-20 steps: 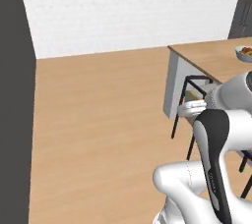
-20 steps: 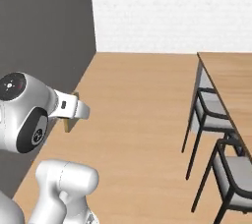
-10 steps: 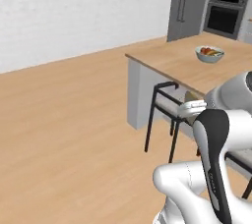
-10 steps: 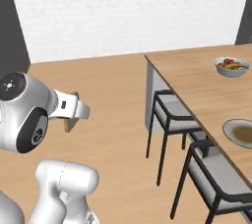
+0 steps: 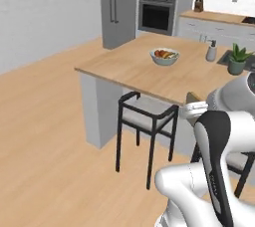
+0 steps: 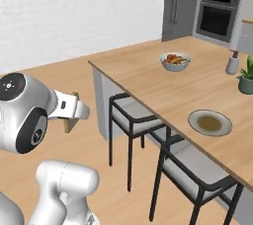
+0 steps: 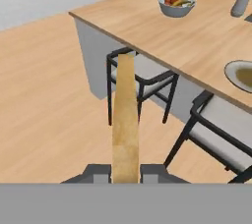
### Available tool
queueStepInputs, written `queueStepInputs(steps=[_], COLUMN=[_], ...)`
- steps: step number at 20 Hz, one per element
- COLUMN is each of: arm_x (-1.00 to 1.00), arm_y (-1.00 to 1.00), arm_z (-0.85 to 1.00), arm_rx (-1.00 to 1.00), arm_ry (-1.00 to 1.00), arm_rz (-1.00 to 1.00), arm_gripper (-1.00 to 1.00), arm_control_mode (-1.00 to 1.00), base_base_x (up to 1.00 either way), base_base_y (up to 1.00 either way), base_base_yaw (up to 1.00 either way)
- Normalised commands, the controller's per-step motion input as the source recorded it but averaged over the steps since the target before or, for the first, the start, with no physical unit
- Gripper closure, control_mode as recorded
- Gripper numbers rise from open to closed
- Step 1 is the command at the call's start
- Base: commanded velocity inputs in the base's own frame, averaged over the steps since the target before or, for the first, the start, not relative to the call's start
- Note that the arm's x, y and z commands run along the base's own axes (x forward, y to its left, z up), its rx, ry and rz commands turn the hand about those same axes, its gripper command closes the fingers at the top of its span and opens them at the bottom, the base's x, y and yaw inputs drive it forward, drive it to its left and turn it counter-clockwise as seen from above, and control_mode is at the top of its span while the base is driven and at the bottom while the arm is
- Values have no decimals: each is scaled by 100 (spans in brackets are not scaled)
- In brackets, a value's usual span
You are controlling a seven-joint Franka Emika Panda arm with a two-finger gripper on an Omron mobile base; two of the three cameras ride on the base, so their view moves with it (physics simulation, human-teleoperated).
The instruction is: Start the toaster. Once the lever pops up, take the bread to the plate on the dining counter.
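Note:
My gripper is shut on the bread, a pale tan slice seen edge-on and sticking out from between the fingers. The same slice shows as a tan corner under my hand in the right base view and above it in the left base view. The plate lies empty on the dining counter, to the right of the held bread and beyond it. The bread is off the counter's side, above the floor and a chair. The toaster is out of view.
A white fruit bowl stands farther along the counter. Two black chairs are tucked under its near edge. A soap bottle and a potted plant stand near the sink end. Fridge and oven are behind. Open floor lies left.
The whole picture has shifted as the base turned: the dining counter, bowl and plate have swung into fuller, closer view. My gripper stays shut on the bread.

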Motion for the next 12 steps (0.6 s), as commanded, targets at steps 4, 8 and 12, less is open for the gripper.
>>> queueStepInputs(steps=[4,8,12], arm_x=[0,0,0], arm_y=[0,0,0], arm_z=[0,0,0], arm_rx=[0,0,0], arm_ry=[0,0,0], arm_rz=[0,0,0], arm_gripper=[100,100,100], arm_control_mode=[100,100,100], base_base_x=[58,56,56], base_base_y=[0,0,0], base_base_yaw=[-64,-65,-65])
